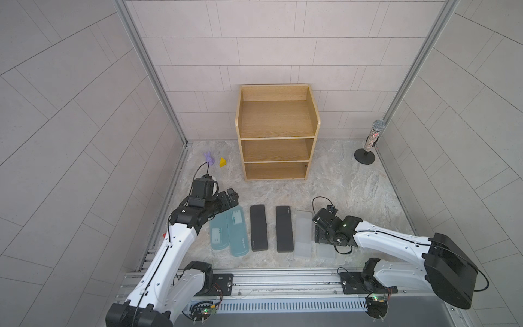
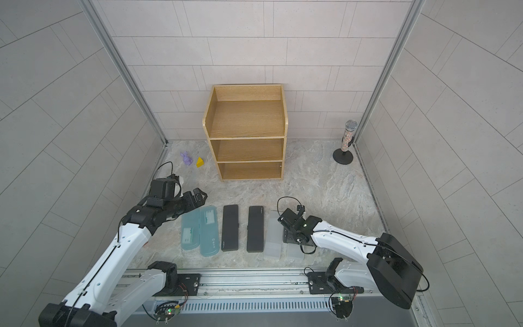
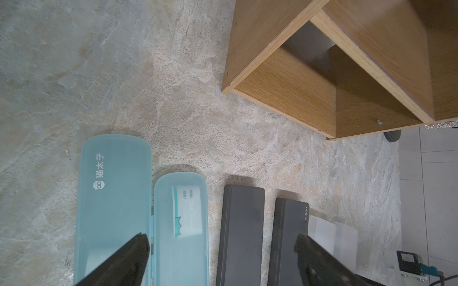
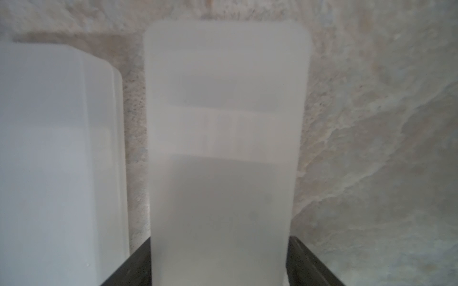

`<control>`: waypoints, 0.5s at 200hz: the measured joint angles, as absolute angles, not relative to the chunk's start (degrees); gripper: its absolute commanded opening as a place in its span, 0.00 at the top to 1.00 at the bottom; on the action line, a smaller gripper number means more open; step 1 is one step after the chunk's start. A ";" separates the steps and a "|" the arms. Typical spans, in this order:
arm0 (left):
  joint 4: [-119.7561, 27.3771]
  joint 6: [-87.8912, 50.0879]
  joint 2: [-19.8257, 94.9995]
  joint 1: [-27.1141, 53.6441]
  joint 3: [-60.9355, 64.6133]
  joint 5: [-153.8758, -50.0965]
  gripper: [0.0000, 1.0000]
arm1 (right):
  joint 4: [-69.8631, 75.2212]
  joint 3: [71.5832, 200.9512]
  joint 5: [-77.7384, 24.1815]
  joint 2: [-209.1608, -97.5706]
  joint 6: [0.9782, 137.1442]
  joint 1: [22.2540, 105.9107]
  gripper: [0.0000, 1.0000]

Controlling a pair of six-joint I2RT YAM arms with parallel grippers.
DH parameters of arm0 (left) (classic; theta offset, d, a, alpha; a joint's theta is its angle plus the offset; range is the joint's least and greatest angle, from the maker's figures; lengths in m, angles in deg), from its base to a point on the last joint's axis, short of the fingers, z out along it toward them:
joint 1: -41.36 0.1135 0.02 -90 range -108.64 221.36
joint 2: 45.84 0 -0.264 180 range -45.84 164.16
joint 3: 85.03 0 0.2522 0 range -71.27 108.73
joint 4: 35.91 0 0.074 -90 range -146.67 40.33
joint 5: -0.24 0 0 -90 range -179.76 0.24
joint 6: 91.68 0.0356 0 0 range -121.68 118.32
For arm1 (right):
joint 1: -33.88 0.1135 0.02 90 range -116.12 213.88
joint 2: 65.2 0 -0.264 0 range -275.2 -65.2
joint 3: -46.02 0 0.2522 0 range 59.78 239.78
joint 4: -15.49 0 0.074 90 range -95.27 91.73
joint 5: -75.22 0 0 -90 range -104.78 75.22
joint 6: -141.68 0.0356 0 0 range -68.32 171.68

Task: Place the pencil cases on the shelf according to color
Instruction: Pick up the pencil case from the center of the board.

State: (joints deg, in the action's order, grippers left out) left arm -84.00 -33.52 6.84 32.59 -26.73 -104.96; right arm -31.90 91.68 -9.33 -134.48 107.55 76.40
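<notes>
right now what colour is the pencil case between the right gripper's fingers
Frosted translucent white. The pencil case shows best in the right wrist view.

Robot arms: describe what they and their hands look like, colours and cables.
The left arm and right arm have white shells with black joints and thin black cables looping at the wrists. The left hand and right hand are black, with flat fingers.

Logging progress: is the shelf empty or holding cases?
Empty. The shelf shows bare wood on all three tiers in both top views; all six pencil cases lie on the table.
</notes>
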 measured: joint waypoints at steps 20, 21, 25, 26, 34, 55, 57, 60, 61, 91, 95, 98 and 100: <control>-83.95 -33.54 6.87 32.59 -26.73 -105.02 0.00 | -31.96 93.40 -9.54 -135.68 104.45 72.77 0.21; -83.95 -33.54 6.87 32.59 -26.73 -105.02 0.00 | -31.94 93.51 -9.54 -135.74 104.32 72.69 0.21; -83.93 -33.54 6.87 32.59 -26.73 -105.02 0.00 | -32.10 94.10 -9.65 -136.14 103.62 71.99 0.21; -83.93 -33.54 6.87 32.59 -26.73 -105.02 0.00 | -32.12 94.21 -9.70 -136.23 103.49 71.88 0.20; -83.89 -33.54 6.93 32.57 -26.71 -105.02 0.00 | -32.16 95.50 -9.85 -137.06 102.26 70.72 0.17; -83.89 -33.54 7.04 32.44 -26.73 -104.87 0.00 | -33.01 99.13 -10.29 -138.26 99.47 69.30 0.09; -83.87 -33.54 7.04 32.41 -26.71 -104.87 0.00 | -33.06 99.35 -10.31 -138.24 99.53 69.28 0.09; -83.87 -33.54 7.02 32.33 -26.71 -104.83 0.00 | -33.30 99.79 -10.35 -138.24 99.16 69.26 0.08; -83.87 -33.54 7.02 32.33 -26.71 -104.81 0.00 | -33.36 100.00 -10.35 -138.19 98.96 69.26 0.08; -83.84 -33.69 6.87 32.06 -26.71 -105.22 0.00 | -35.77 101.10 -10.55 -133.67 99.03 69.78 0.04; -83.84 -33.78 6.87 32.04 -26.71 -105.46 0.00 | -36.27 100.92 -10.48 -132.64 99.27 69.96 0.00; -83.84 -33.78 6.89 31.95 -26.71 -105.68 0.00 | -36.62 100.81 -10.48 -131.96 99.69 70.15 0.00; -83.84 -33.80 6.93 31.93 -26.71 -105.88 0.00 | -36.90 100.70 -10.44 -131.48 99.73 70.28 0.00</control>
